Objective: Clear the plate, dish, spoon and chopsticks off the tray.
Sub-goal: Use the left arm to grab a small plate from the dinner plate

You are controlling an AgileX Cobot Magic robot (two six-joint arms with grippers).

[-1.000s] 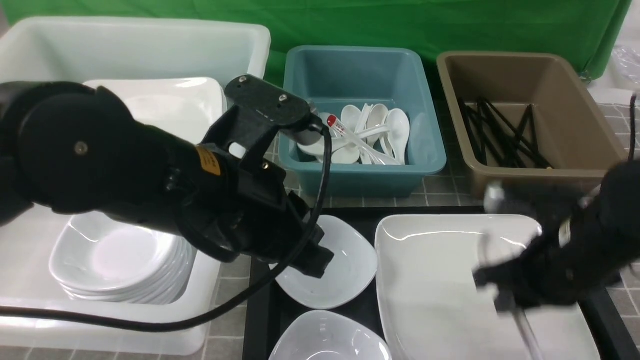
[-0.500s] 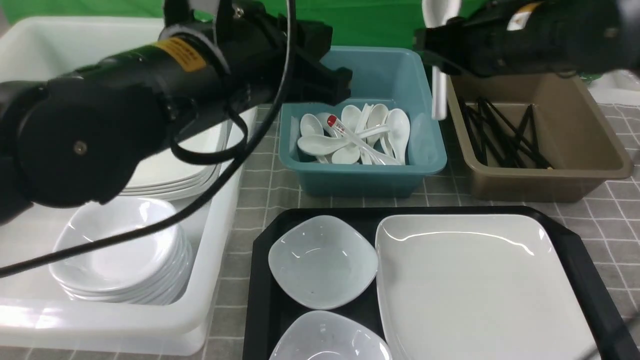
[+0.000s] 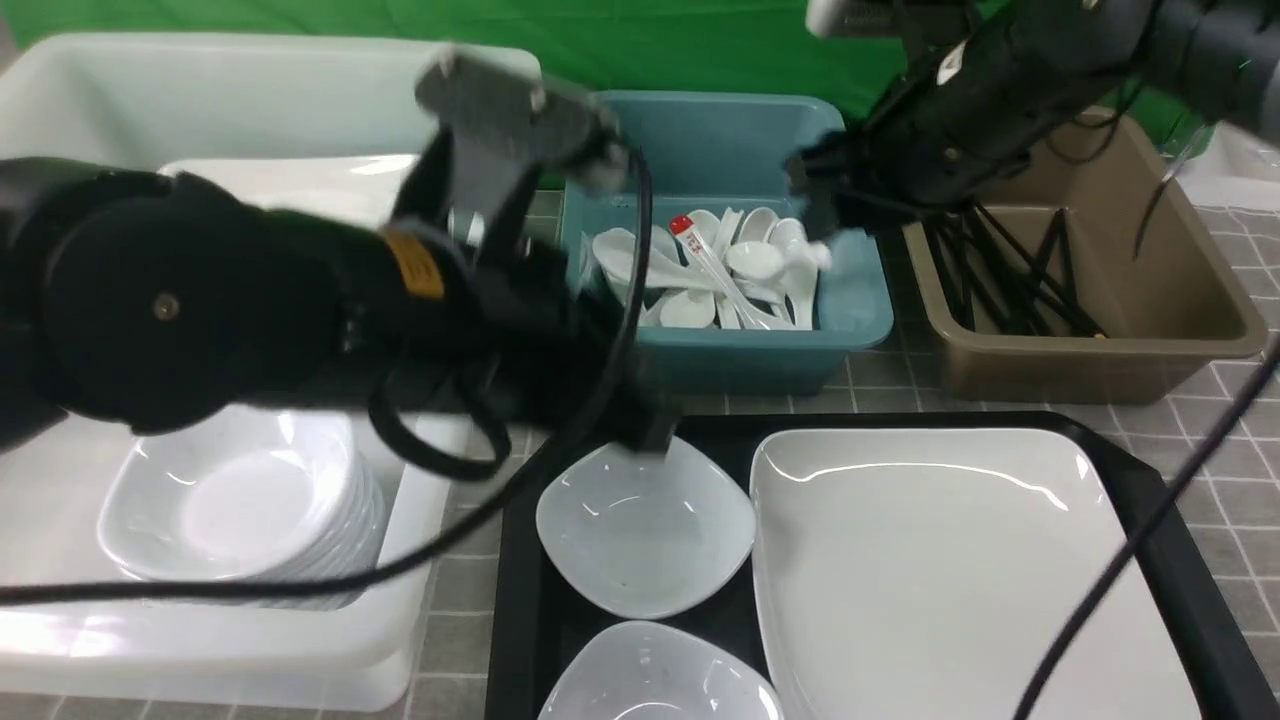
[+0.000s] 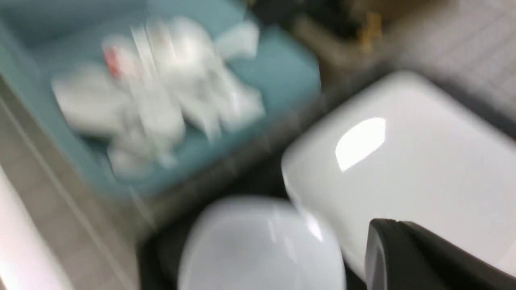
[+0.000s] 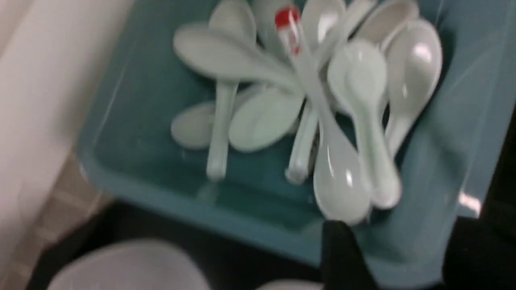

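The large white plate [image 3: 950, 560] lies on the right of the black tray [image 3: 1150, 470]; it also shows in the left wrist view [image 4: 403, 153]. Two small white dishes [image 3: 645, 525] [image 3: 660, 680] sit on the tray's left. My left gripper [image 3: 645, 438] hangs at the far rim of the upper dish; only one finger [image 4: 407, 253] shows. My right gripper [image 3: 815, 215] is open and empty over the teal bin [image 3: 850, 310], fingers apart in its wrist view [image 5: 397, 257]. A white spoon [image 3: 757, 258] lies on top of the spoon pile. Black chopsticks [image 3: 1000, 270] lie in the brown tub.
A big white tub [image 3: 60, 620] at the left holds stacked small bowls [image 3: 240, 510] and plates. The brown tub [image 3: 1100, 350] stands at the back right. A white spoon with a red-tipped handle [image 3: 690, 240] lies among the spoons. Grey tiled cloth covers the table.
My right gripper carried a white spoon up from the tray to the teal bin and let it go there. My left arm swung up over the bin, then back down to the dish.
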